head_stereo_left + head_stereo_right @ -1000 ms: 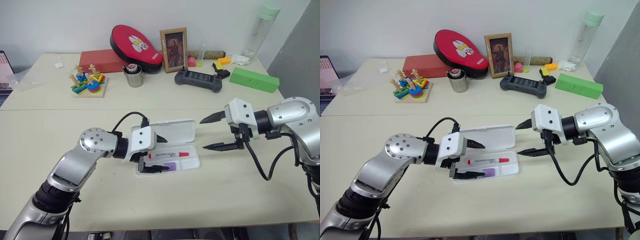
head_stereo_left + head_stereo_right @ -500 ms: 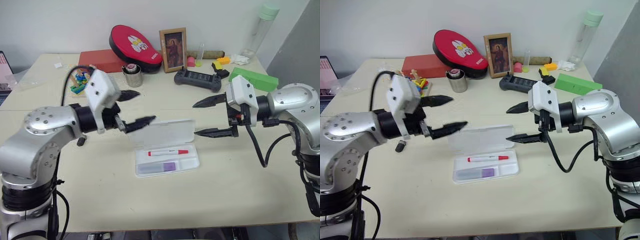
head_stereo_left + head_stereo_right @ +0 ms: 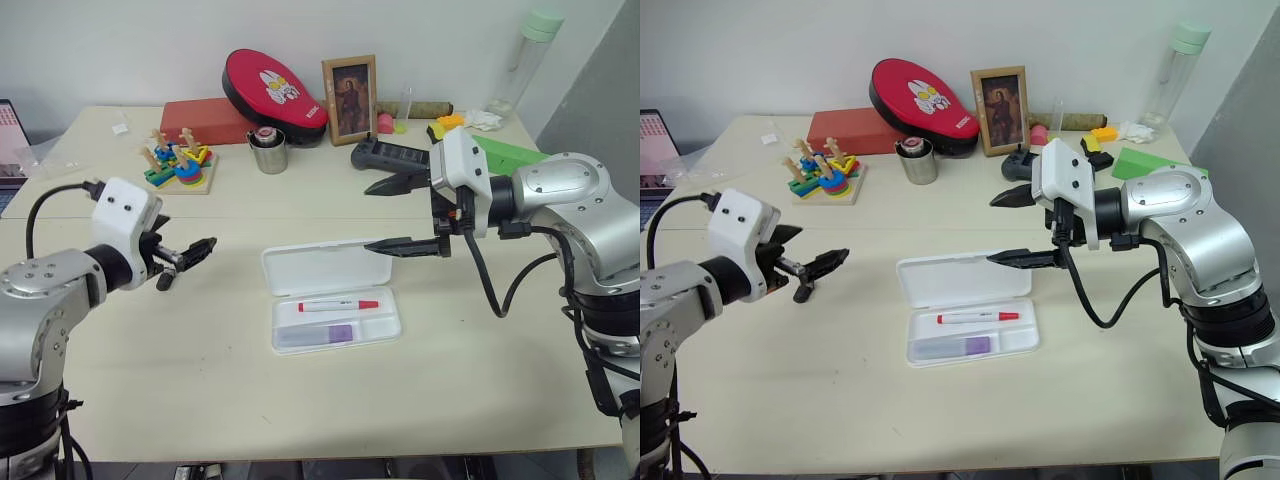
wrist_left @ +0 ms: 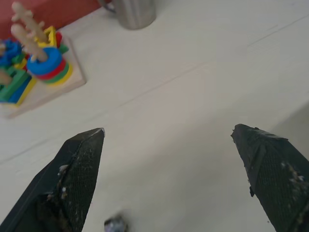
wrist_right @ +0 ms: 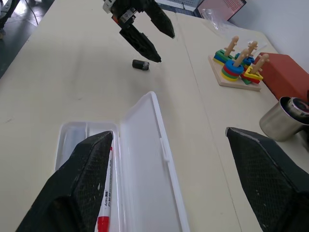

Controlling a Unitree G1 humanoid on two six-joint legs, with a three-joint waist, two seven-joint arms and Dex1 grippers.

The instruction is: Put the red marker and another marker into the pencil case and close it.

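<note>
Right two-fingered black gripper (image 3: 400, 215) spread wide and empty, hovering over the raised lid of the flat white plastic pencil case (image 3: 330, 305) near the table's middle; left gripper (image 3: 190, 258) likewise spread, empty, off toward the left edge. Red-capped slim white marker (image 3: 338, 305) and stubby lavender marker (image 3: 338, 331) already lying in the tray. Risk ahead: pushing the lid off-centre could skid the unbraced case across the table, or snag a marker riding high.

We seem to be in an office or lab room: a pale table (image 3: 480, 380) against a plain white wall, its far edge cluttered with a framed picture (image 3: 349, 86), a stacking toy (image 3: 177, 162), a steel cup (image 3: 268, 150), a game controller (image 3: 385, 156) and a bottle (image 3: 528, 50).
</note>
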